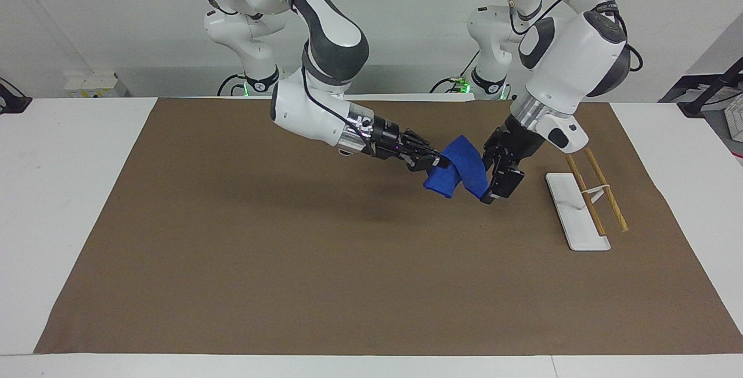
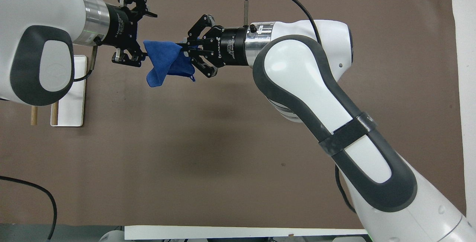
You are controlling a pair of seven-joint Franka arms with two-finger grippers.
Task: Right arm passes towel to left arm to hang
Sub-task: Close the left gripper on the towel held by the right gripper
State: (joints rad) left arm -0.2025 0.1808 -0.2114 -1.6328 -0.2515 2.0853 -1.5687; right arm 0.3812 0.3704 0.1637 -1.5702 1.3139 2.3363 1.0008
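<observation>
The right gripper (image 1: 436,162) is pinching the towel (image 1: 458,173) in closed jaws, up off the bench. The left gripper (image 1: 493,183), jaws spread, is flanking the towel's edge; it should clamp before any release.

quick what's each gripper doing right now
Right gripper: closed on the towel, held in the air.
Left gripper: jaws open, at the towel's free edge.

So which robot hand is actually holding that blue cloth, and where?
The right gripper pinches the towel by one bunched edge; the left gripper is open around its free end.
</observation>
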